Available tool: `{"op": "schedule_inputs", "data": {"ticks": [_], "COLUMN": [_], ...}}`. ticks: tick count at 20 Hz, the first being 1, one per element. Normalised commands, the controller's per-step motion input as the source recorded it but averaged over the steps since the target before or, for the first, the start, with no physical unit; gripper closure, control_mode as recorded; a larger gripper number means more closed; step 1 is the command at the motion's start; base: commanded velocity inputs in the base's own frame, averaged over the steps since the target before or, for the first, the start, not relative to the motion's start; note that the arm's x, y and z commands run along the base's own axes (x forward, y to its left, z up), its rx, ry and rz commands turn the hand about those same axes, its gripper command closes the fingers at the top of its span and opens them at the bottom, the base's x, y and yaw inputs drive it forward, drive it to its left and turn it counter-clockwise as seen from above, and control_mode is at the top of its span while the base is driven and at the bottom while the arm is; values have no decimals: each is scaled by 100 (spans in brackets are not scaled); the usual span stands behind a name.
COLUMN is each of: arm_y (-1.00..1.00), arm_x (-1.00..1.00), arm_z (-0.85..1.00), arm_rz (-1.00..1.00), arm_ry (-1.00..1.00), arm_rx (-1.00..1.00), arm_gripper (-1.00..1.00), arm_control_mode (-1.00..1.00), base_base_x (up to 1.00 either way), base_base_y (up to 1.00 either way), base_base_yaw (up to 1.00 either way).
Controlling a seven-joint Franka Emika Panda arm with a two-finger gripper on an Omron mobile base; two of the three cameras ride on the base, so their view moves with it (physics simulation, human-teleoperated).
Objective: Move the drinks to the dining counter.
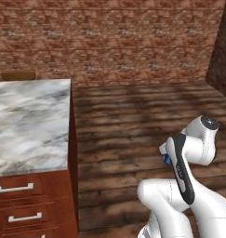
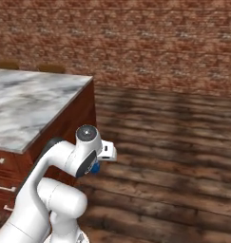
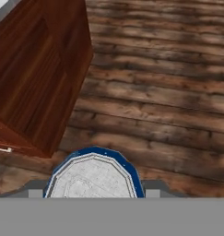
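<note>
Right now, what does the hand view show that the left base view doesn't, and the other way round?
Hand view: a close look down on the pale top of the blue can, gripped between the finger tips of the gripper.
Left base view: the brick wall and the white arm.
Both: some of the marble counter top, a pale drawer handle, the reddish wooden cabinet side, the plank floor, and some blue of the can, just a sliver beside the arm in the left base view.
</note>
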Motion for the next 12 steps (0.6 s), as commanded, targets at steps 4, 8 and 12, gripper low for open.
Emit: {"op": "schedule_inputs", "data": {"ticks": [4, 8, 12], "arm_y": [0, 0, 0], "arm_x": [0, 0, 0], "arm_z": [0, 0, 0], "arm_rz": [0, 0, 0], "arm_ry": [0, 0, 0], "arm_rx": [0, 0, 0], "arm_gripper": [100, 100, 100], "arm_control_mode": [100, 100, 100], "base_base_x": [83, 81, 84], "base_base_y": [-24, -26, -25], "base_base_yaw": [8, 9, 9]}}
